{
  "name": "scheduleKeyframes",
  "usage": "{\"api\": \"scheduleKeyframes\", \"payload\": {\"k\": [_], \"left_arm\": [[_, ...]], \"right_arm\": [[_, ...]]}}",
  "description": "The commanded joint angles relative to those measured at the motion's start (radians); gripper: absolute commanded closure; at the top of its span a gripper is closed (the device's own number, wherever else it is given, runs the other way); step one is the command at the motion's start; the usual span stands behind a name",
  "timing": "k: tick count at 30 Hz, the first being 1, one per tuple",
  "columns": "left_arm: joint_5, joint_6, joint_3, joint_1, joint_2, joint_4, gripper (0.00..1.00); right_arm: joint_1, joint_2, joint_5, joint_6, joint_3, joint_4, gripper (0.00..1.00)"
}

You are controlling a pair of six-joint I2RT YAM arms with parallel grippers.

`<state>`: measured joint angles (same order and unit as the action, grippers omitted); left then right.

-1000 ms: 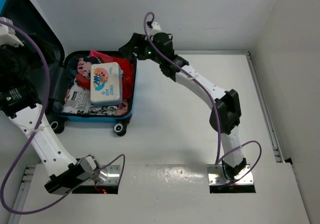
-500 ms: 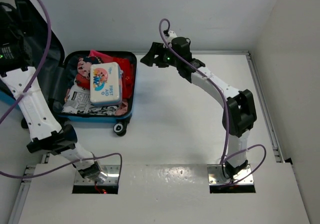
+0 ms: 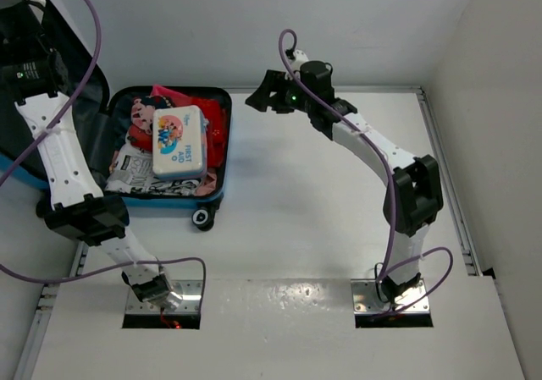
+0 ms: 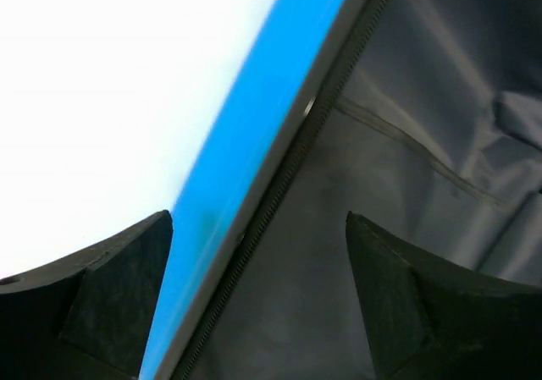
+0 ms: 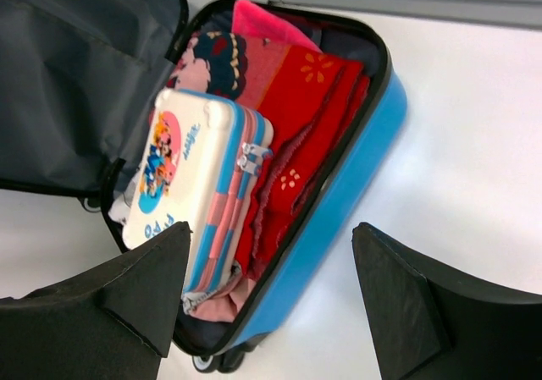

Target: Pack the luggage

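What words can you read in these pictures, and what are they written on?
"FIRST AID": on the lid of the white box, which lies on the clothes in the luggage.
Colourful letters in the cartoon picture on the same box: too blurred to read.
Print on the black-and-white item beside the box: too small to read.

White table (image 3: 296, 228), evenly lit, plain white back wall (image 3: 254, 16) up top, white side wall (image 3: 500, 101) closing off the right, grey metal rail (image 3: 446, 177) running down the table's right edge, glossy strip (image 3: 279, 300) along the near edge
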<state>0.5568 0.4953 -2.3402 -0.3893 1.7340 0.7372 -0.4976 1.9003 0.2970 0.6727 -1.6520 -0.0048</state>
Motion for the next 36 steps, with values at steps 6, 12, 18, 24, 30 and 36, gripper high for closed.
{"api": "scheduleKeyframes", "payload": {"k": [6, 12, 18, 24, 30, 36], "left_arm": [[-0.047, 0.074, 0.110, 0.090, -0.048, -0.122, 0.67], [-0.032, 0.025, 0.131, 0.257, -0.048, -0.122, 0.88], [0.115, 0.077, 0.074, 0.389, -0.013, -0.176, 0.21], [0.250, 0.281, 0.087, 0.350, -0.027, -0.285, 0.07], [0.293, 0.439, 0.105, 0.215, -0.027, -0.354, 0.01], [0.266, 0.525, 0.133, 0.086, 0.010, -0.374, 0.01]], "right_arm": [[0.020, -0.083, 0.004, -0.019, 0.054, 0.011, 0.23], [0.051, -0.141, 0.005, -0.019, 0.109, 0.009, 0.23], [0.094, -0.197, 0.034, -0.024, 0.190, 0.008, 0.23], [0.103, -0.218, 0.039, -0.024, 0.222, 0.017, 0.23], [0.102, -0.195, 0.050, -0.025, 0.187, 0.012, 0.23], [0.094, -0.141, 0.053, -0.009, 0.140, 0.011, 0.23]]}}
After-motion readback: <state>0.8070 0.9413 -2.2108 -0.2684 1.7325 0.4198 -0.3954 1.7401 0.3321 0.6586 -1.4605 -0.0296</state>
